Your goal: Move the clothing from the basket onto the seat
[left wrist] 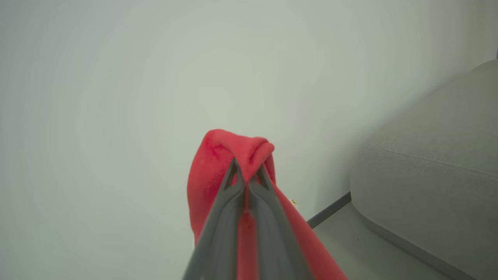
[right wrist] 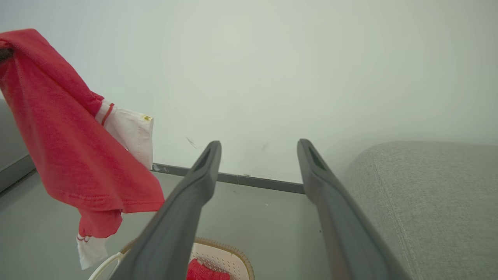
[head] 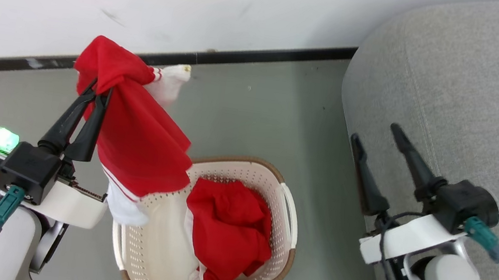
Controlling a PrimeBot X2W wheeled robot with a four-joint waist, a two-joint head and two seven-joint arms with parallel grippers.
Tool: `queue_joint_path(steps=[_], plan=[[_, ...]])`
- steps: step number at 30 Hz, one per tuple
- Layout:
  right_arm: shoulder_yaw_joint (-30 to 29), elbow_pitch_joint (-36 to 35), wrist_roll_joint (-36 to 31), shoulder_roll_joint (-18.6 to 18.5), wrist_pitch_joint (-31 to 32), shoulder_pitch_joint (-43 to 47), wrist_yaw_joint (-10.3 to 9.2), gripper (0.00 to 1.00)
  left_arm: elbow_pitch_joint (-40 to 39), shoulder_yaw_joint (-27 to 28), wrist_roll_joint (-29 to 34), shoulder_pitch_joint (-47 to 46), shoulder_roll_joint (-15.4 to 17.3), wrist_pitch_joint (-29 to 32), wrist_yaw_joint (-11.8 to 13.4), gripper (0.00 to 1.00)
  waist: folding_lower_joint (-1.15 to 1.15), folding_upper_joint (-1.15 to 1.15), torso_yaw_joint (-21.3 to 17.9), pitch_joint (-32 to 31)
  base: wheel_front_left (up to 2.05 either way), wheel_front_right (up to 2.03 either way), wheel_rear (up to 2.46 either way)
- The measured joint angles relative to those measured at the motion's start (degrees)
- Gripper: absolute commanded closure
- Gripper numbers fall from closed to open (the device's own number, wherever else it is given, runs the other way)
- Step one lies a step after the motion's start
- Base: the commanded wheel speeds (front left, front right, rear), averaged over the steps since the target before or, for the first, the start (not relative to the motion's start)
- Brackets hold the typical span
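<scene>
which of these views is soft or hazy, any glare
Head view: sharp, evenly lit, the green light behind the left gripper glares. Left wrist view: hazy, that gripper and the red garment it pinches look soft. Right wrist view: pale washed wall, right gripper blurs toward the lens.

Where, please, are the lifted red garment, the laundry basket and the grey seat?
lifted red garment (head: 146,145): head view, its hanging red panel.
laundry basket (head: 225,172): head view, its far perforated wall.
grey seat (head: 472,83): head view, bare top surface.
</scene>
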Motion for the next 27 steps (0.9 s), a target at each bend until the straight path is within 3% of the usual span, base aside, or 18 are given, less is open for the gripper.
queue_joint_path(steps=[7,16,27], plan=[[5.9,2.4,0.0,-0.2,0.0,1.6,0.0,0.0,-2.3,-1.9,0.0,0.0,0.8,2.2,-1.8,1.0,0.0,0.0,1.0,-4.4,0.0,0.0,0.0],[18.9,5.3,0.2,-0.7,0.0,2.3,0.0,0.0,-4.8,-5.2,0.0,-0.1,0.5,5.8,-3.5,1.0,0.0,0.0,2.1,-9.5,0.0,0.0,0.0],[30.8,10.2,-0.1,-1.4,0.0,-2.8,0.01,0.0,-5.9,-8.9,-0.5,-0.1,-1.1,10.1,-5.2,1.0,0.0,0.0,3.4,-14.2,0.0,0.0,0.0]])
